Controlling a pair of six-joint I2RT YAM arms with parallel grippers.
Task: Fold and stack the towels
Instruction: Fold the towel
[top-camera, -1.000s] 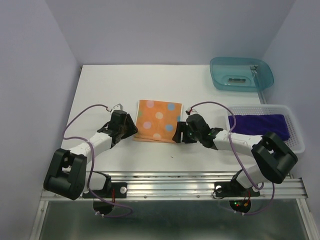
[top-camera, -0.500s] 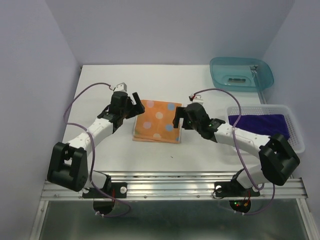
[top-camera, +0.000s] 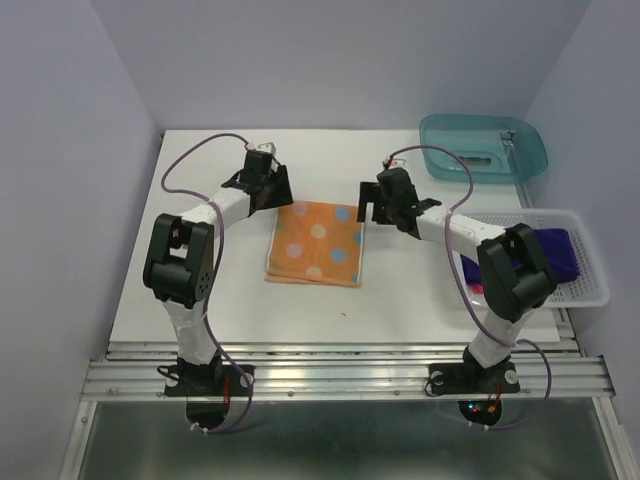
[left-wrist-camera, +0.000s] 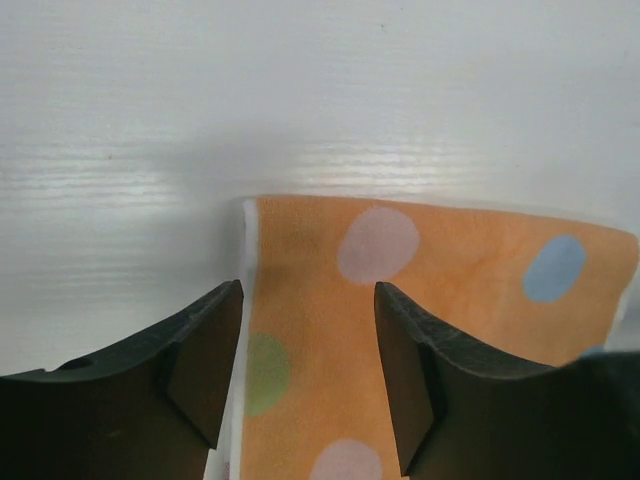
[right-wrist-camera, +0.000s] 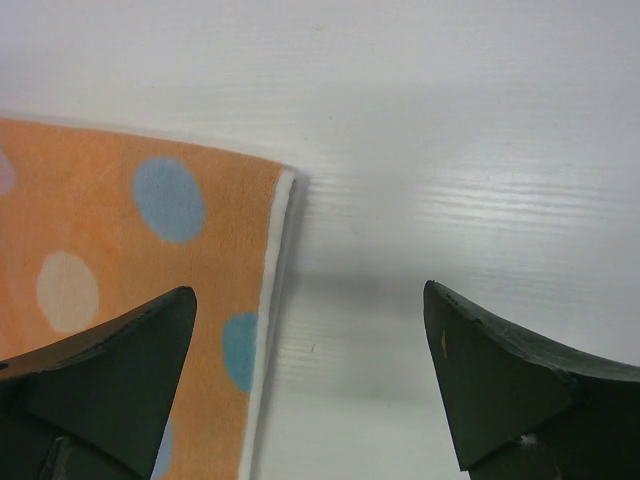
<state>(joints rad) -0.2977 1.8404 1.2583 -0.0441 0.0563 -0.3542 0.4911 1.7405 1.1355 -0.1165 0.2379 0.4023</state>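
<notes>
The white table (top-camera: 200, 290) is taken up mostly by the two arms, which are reached forward from the near edge toward its middle. At the right edge a white mesh basket (top-camera: 520, 214) is set, and beyond it, at the far right corner, a teal tub (top-camera: 435, 150) is placed. The orange dotted towel (top-camera: 315, 243) is laid flat in the middle of the table, folded to a rough square, with layered edges seen along its near side. The dark purple towel (top-camera: 555, 250) is kept inside the basket, partly hidden by the right arm.

The left gripper (top-camera: 275, 190) is held over the orange towel's far left corner. Its jaws are spread, with that corner (left-wrist-camera: 430, 330) seen between them and nothing pinched (left-wrist-camera: 308, 290). The right gripper (top-camera: 372, 205) is held at the far right corner. Its jaws are parted wide (right-wrist-camera: 308, 290), with the towel's white-edged corner (right-wrist-camera: 100, 230) and bare table seen in the gap and nothing grasped.
</notes>
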